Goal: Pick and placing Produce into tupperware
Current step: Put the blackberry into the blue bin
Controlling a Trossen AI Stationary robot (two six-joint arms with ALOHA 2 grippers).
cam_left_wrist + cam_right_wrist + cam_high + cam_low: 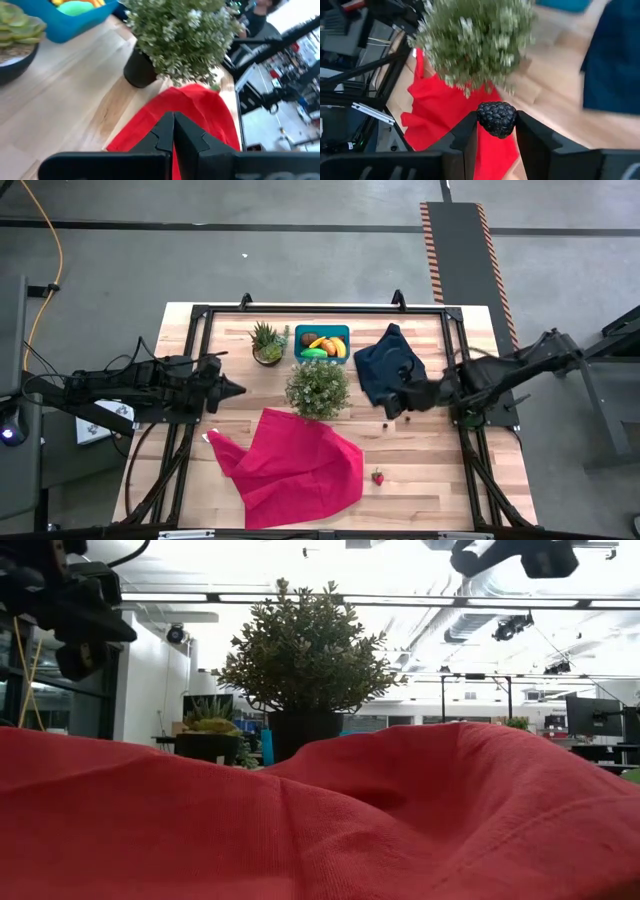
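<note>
A: Where's your target from the load?

B: Start with the tabletop. The tupperware sits near its far edge, long axis running nine to three, at about ten o'clock from your right end effector in the high view.

A: And the load?

B: A dark blackberry, clamped between the right fingers; too round for any long axis. The right arm is nearer. Your left end effector waits, fingers pressed together and empty.
</note>
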